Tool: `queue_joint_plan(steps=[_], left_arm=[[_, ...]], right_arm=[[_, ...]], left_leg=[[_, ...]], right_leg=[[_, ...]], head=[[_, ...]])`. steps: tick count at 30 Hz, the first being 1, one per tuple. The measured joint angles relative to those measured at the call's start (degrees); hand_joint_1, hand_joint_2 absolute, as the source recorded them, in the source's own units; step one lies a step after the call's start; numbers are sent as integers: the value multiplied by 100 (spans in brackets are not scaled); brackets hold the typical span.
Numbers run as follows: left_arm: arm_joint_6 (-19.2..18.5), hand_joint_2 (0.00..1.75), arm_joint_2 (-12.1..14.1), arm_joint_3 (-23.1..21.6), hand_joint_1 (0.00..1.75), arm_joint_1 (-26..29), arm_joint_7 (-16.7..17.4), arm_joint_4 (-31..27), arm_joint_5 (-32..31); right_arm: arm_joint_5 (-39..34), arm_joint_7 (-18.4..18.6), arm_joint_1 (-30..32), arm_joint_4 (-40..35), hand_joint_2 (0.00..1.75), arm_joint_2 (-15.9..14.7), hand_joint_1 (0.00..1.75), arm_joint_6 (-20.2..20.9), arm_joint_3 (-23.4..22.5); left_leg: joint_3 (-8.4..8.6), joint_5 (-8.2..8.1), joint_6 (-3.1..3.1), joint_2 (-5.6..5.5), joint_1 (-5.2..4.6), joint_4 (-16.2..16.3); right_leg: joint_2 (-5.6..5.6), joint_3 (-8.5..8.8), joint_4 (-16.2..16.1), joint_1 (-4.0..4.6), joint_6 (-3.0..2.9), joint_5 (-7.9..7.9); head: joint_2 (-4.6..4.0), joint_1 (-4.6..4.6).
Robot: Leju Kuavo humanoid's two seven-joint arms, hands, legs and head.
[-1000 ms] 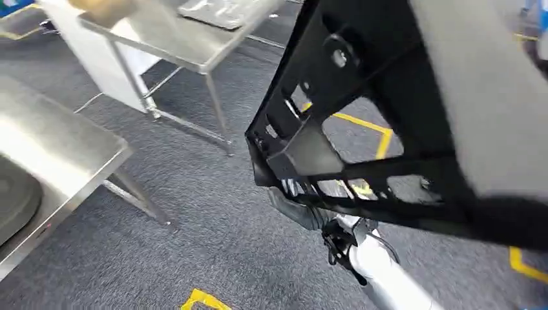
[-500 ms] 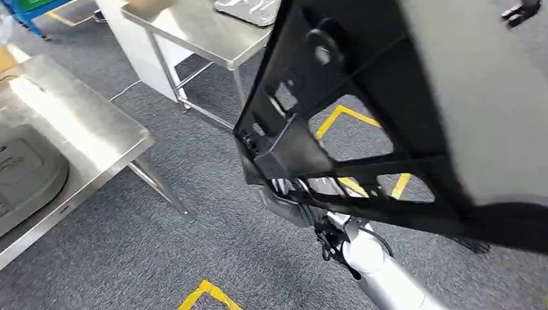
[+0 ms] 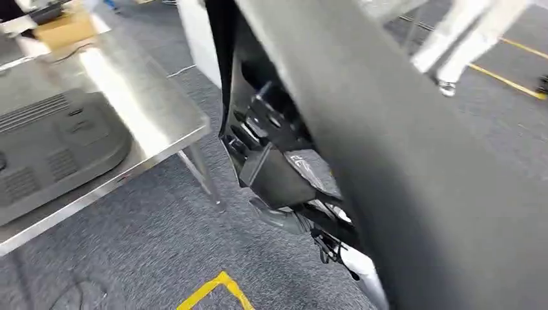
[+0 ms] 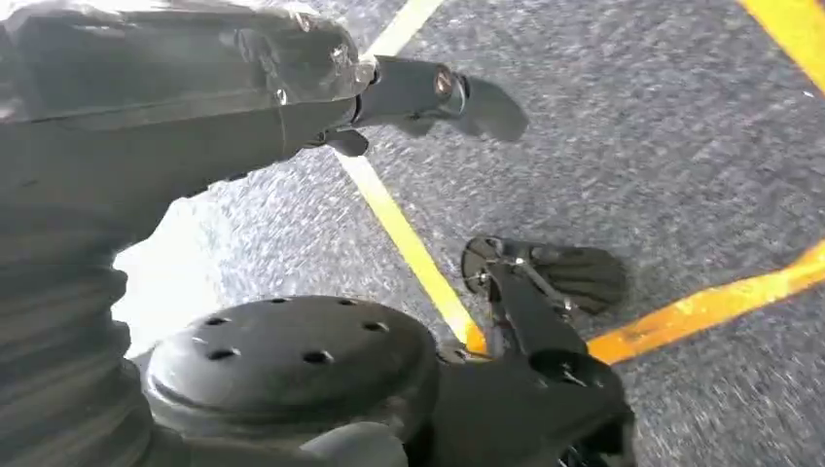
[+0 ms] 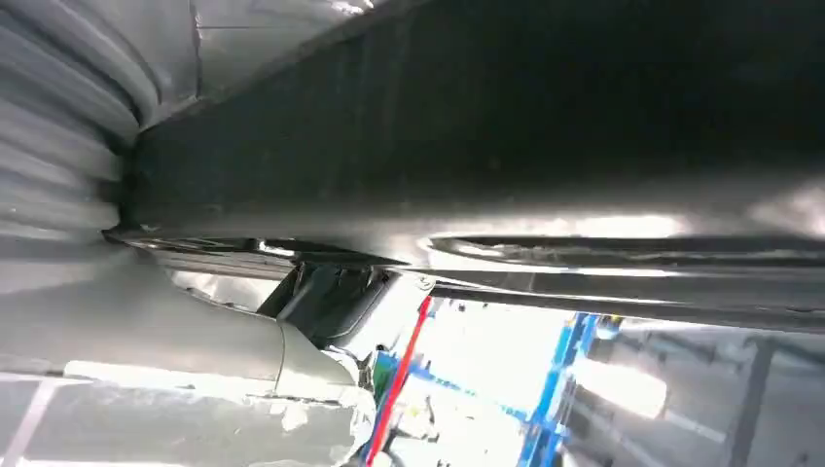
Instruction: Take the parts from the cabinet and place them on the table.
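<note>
- A large black panel part (image 3: 400, 168) is carried close in front of the head camera, its long axis running diagonally from upper left down to lower right, its ribbed, bracketed underside facing the steel bench.
- The right hand (image 3: 284, 219) grasps the part at its lower edge, seen under the brackets; the right wrist view shows the dark panel (image 5: 486, 126) lying right across the grey hand cover.
- The left hand (image 4: 428, 92) hangs above the carpet with fingers outstretched and nothing in them, released.
- The bench (image 3: 161, 113) stands to the left with a corner pointing toward the part, a strip of grey carpet (image 3: 148, 245) between them; a grey moulded cover (image 3: 58, 148) lies on its near half, a cardboard box (image 3: 64, 29) at its far end.
- Against half a second ago, the part looms steeper and larger, and the bench sits nearer centre as the whole view has swung.
- Yellow floor tape (image 3: 213, 290) marks the carpet below.
</note>
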Motion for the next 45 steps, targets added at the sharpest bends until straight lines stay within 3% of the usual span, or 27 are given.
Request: queue_joint_plan(steps=[2,3,4,7,8,10,11,13,14,17,18,19,23,25,26,28,29,30,32,33,34,38,39,40,41,43,45], left_arm=[[2,175,0,0,0,-2,11,0,7],[7,175,0,0,0,-3,11,0,13],[18,175,0,2,0,-14,15,0,15],[46,175,0,2,0,23,28,0,22],[52,175,11,2,0,18,28,0,24],[66,175,20,2,0,3,37,-2,24],[66,175,20,2,0,-7,53,-2,24],[66,175,20,2,0,-8,55,-2,29],[66,175,20,2,0,-11,52,-2,26],[66,175,22,2,0,-2,74,-2,29],[66,175,22,2,0,8,74,-2,29],[66,175,22,2,0,-8,83,0,29],[68,175,22,2,0,15,87,-2,24],[76,175,22,0,0,25,90,-2,15],[79,175,24,2,0,1,87,-2,11],[81,175,24,2,0,-15,87,-2,-13],[79,175,24,2,0,-10,87,-2,-26],[76,175,24,2,0,0,87,-2,-28],[66,175,24,2,0,3,87,-2,-33],[59,175,24,2,0,-1,87,-2,-33],[55,175,24,2,0,-9,87,-2,-33],[33,175,22,2,0,7,90,-2,-26],[33,175,50,2,0,7,90,0,-22],[28,175,46,2,0,2,90,-2,-22],[18,175,46,2,0,-12,90,-2,-17],[-7,175,46,2,0,-25,90,-2,-7],[-20,175,46,2,0,-26,87,-2,11]], right_arm=[[-11,-13,-31,0,175,0,175,37,26],[-11,-22,-48,0,175,0,175,52,44],[-22,-28,-64,-2,175,4,175,79,66],[-44,-48,-95,-13,175,18,175,148,116],[-44,-52,-109,-24,175,35,175,162,129],[-44,-68,-120,-46,175,61,175,199,149],[-44,-70,-120,-48,175,61,175,214,153],[-44,-70,-110,-48,175,61,175,231,164],[-44,-72,-110,-48,175,61,175,238,170],[-44,-76,-116,-48,175,70,175,247,197],[-44,-76,-120,-50,175,74,175,247,203],[-44,-83,-121,-59,175,74,175,247,208],[-33,-85,-133,-72,175,77,175,269,240],[-22,-83,-153,-101,175,76,175,276,251],[-17,-79,-151,-101,175,74,175,275,253],[-7,-76,-126,-101,175,55,175,278,269],[-7,-76,-114,-101,175,50,175,278,278],[-7,-76,-108,-103,175,46,175,278,288],[0,-74,-108,-120,175,39,175,278,297],[6,-72,-108,-131,175,35,175,284,299],[9,-70,-102,-136,175,24,175,293,299],[17,-68,-105,-177,175,20,175,350,308],[17,-68,-114,-190,175,26,175,363,310],[17,-68,-125,-197,175,37,175,380,317],[15,-68,-139,-221,175,39,175,393,317],[13,-68,-137,-232,175,39,175,400,321],[15,-68,-136,-232,175,39,175,411,332]], left_leg=[[10,-53,-50,-169,15,69],[-11,-90,-80,-231,27,109],[-64,-114,-122,-279,1,172],[-88,-102,-231,-401,59,125],[-85,-120,-264,-439,53,150],[-217,-332,-331,75,20,518],[-418,-528,-361,198,40,908],[-846,-812,-398,281,76,1699],[-934,-782,-411,293,86,1834],[-429,-99,-383,413,92,790],[-195,104,-336,696,58,310],[-165,4,-302,869,-13,157],[-189,13,-143,569,-37,90],[-113,53,-81,424,34,5],[-111,57,-46,361,35,6],[-105,41,-6,208,23,13],[-100,33,-1,124,19,21],[-86,20,-1,37,18,29],[-53,-17,-28,-133,20,59],[-40,-43,-49,-203,21,79],[-62,-62,-82,-255,22,95],[-119,-67,-238,-488,79,95],[-100,-98,-263,-429,70,159],[-138,-172,-304,-68,40,305],[-298,-355,-335,139,51,617],[-745,-706,-389,256,96,1467],[-913,-683,-424,281,125,1729]], right_leg=[[100,361,-928,-29,-1,564],[347,479,-1222,-62,-11,601],[428,481,-1277,-40,-18,565],[274,481,-1258,7,-116,560],[203,512,-1330,-48,-161,586],[69,583,-1377,-42,-219,572],[-4,603,-1378,-29,-235,560],[-162,633,-1377,-17,-258,514],[-242,653,-1377,-16,-258,492],[-451,764,-1377,-18,-232,415],[-502,800,-1381,-6,-205,390],[-560,812,-1370,35,-166,362],[-832,915,-1437,55,-47,307],[-310,843,-1180,2,6,141],[-142,648,-814,-6,9,-36],[-25,146,64,-5,23,-365],[-9,-28,299,-4,29,-360],[-1,-56,231,-5,30,-196],[49,193,-524,-11,7,372],[197,366,-987,-15,-10,641],[510,451,-1205,-44,-44,621],[342,517,-1331,17,-116,587],[250,562,-1406,-47,-153,613],[186,607,-1431,-42,-169,609],[104,635,-1433,-36,-226,581],[-69,676,-1433,-23,-247,541],[-228,709,-1431,-26,-241,503]], head=[[0,44],[0,79],[0,83],[0,75],[0,81],[0,-42],[0,-136],[0,-163],[0,-179],[0,-229],[0,-249],[0,-288],[0,-286],[0,-306],[0,-317],[0,-234],[0,-210],[0,-201],[0,-175],[0,-179],[0,-214],[0,-297],[0,-306],[0,-352],[0,-531],[0,-577],[0,-594]])
